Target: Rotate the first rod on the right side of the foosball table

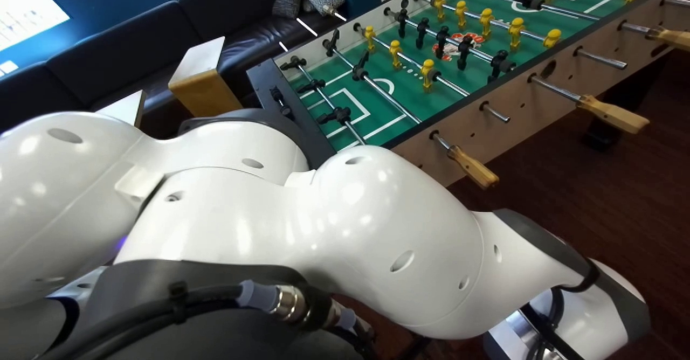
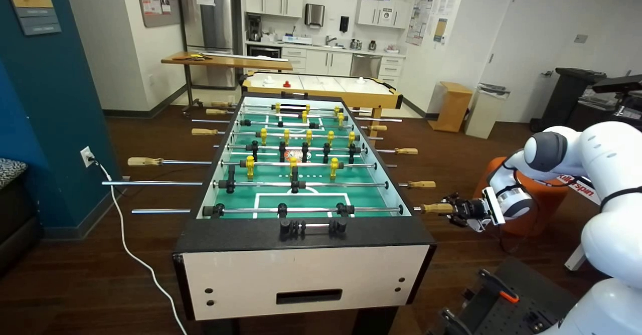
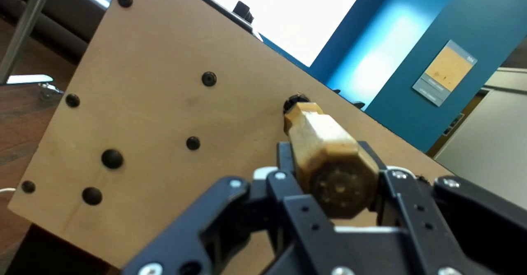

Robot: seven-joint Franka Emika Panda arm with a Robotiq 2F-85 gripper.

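Observation:
The foosball table (image 2: 241, 275) stands with its end panel facing the camera in an exterior view; its side wall (image 3: 156, 102) fills much of the wrist view. The nearest rod (image 2: 313, 210) carries black figures, which lie tilted near horizontal in an exterior view (image 1: 311, 85). Its tan wooden handle (image 2: 435, 208) sticks out on the robot's side. My gripper (image 2: 455, 210) is at that handle. In the wrist view the handle (image 3: 319, 133) fills the space between the two fingers of the gripper (image 3: 328, 149), both pads against its sides. The gripper is hidden in an exterior view behind the arm (image 1: 388, 241).
The second rod's handle (image 2: 420, 184) sticks out just beyond the held one; it also shows in an exterior view (image 1: 473, 167). More handles (image 1: 612, 113) follow along that side. An orange seat (image 2: 526, 209) stands behind the wrist. A black platform (image 2: 521, 295) lies below the arm.

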